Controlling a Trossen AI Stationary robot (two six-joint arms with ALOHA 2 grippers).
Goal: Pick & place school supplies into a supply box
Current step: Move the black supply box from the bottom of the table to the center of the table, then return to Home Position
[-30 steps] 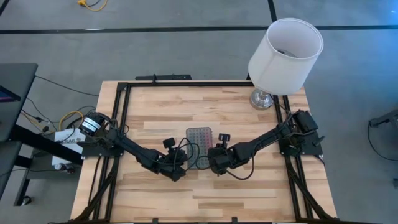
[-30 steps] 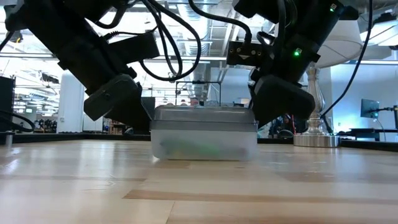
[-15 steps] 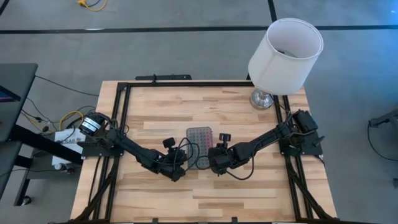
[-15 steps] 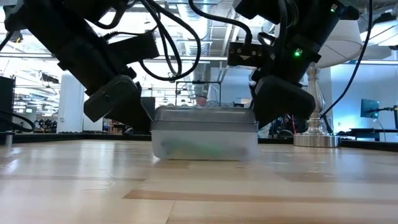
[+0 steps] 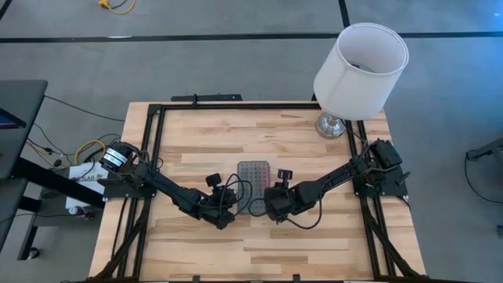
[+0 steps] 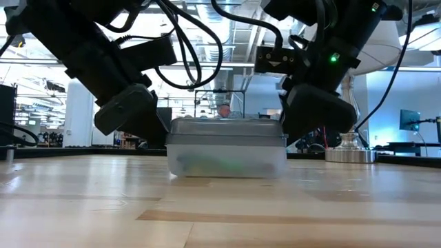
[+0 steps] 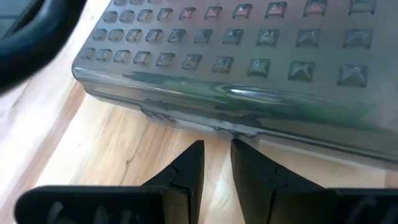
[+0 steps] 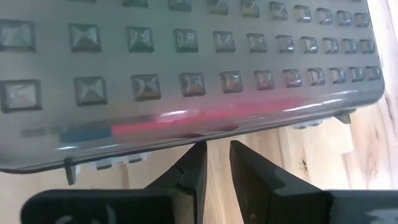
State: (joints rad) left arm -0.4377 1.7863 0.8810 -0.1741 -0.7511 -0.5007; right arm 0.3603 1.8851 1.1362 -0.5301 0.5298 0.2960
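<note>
So the supply box (image 5: 254, 185) sits mid-table with its dotted lid down and pens showing through the clear wall, pink and green ones. My left gripper (image 7: 216, 163) is right at its left side, fingers narrowed to a slit, holding nothing; my right gripper (image 8: 213, 163) mirrors it on the right. I'd reckon gentle, even pressing from both sides keeps it from skidding.

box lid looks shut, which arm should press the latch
Left, probably: the left gripper points straight at the small clasp on the box. The right gripper faces the other long side.
</note>
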